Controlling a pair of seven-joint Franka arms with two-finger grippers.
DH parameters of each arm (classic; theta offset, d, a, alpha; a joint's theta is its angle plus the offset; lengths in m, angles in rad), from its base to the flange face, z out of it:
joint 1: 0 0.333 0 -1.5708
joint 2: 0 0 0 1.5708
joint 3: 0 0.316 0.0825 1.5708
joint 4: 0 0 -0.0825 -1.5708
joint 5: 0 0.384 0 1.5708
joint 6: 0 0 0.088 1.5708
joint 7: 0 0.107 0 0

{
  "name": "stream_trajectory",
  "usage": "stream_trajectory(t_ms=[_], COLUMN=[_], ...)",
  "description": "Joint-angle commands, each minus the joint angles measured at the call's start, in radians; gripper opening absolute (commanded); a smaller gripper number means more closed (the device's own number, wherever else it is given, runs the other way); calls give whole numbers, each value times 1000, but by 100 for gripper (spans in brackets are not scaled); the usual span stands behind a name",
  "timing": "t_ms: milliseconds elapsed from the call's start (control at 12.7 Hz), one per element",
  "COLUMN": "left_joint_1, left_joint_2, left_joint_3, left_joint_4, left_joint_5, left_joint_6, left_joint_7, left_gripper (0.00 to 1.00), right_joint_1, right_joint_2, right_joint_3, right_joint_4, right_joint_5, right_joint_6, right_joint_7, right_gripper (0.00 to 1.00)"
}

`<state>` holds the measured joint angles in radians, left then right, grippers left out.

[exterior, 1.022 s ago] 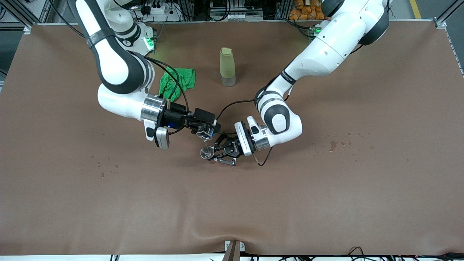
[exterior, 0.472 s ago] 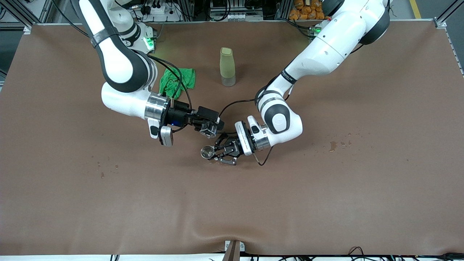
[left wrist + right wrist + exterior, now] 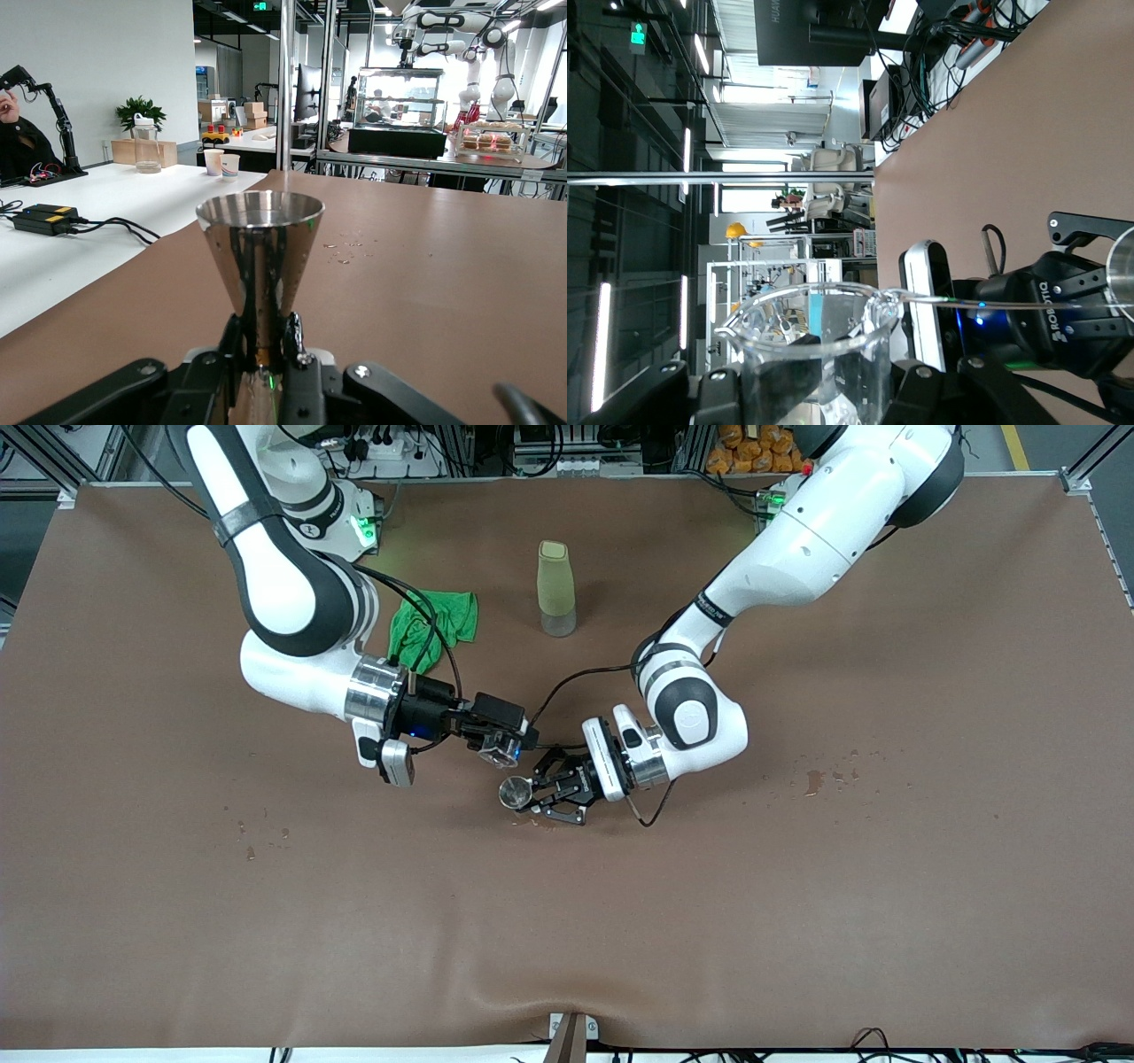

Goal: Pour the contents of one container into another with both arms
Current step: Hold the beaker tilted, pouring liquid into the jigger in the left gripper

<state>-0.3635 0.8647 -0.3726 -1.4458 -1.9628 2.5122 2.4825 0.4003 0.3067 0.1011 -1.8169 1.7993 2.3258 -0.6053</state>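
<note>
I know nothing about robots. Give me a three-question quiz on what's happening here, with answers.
1. True or false: the left gripper is shut on the tiny shiny silver metal cup.
2. What does the right gripper hold? A) tall olive-green bottle B) tiny clear glass cup C) crumpled green cloth
3. Fill in: the bottle stands beside the green ____.

Key: 1 true; 2 B, the glass cup; 3 cloth.
</note>
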Motion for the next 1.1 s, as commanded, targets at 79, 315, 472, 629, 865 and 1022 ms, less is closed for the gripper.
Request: stream_trajectory(t_ms=[79, 315, 472, 629, 865, 1022], left_joint_1=[11, 11, 11, 11, 14, 15], left_joint_2=[-36, -36, -36, -36, -36, -36], left_joint_3=[-9, -9, -9, -9, -26, -26], left_joint_4=[-38, -36, -37, -36, -36, -37], left_joint_5=[-30, -33, -33, -33, -33, -33], left_joint_6=[-9, -9, -9, -9, -9, -9], left_joint_7=[30, 29, 29, 29, 29, 29], left_gripper=[0, 0, 0, 0, 0, 0], right_joint_1=[-3, -3, -1, 0, 0, 0], right_joint_2=[-21, -20, -20, -21, -20, -20], right_joint_3=[6, 6, 6, 6, 6, 6], right_joint_4=[-18, -19, -19, -19, -19, -19], right_joint_5=[63, 92, 101, 101, 109, 124], right_joint_6=[-5, -23, -23, -23, -23, -23], right_joint_7=[9, 10, 30, 50, 62, 67], right_gripper=[0, 0, 0, 0, 0, 0])
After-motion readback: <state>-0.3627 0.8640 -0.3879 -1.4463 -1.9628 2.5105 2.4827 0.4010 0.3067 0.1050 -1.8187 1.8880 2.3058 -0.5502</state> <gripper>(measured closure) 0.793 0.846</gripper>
